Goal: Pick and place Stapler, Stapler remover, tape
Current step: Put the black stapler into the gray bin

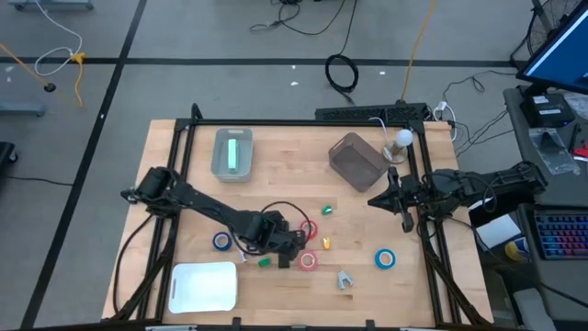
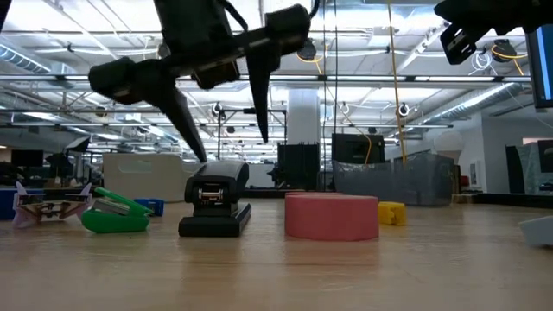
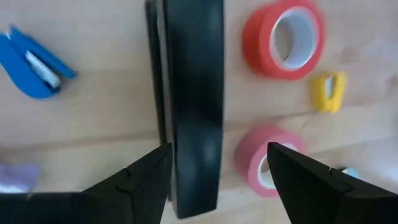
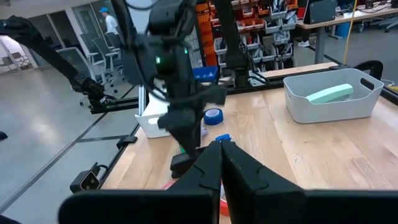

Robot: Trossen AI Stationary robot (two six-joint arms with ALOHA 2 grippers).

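Two arms over wooden table, concrete floor around

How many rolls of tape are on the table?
4. One blue roll lies left of the left gripper, another blue roll toward the right front. One red roll lies just in front of that gripper, another red roll just behind it, partly hidden.

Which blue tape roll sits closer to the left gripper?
The blue roll by the white tray, just left of the left gripper; the other blue roll lies far right.
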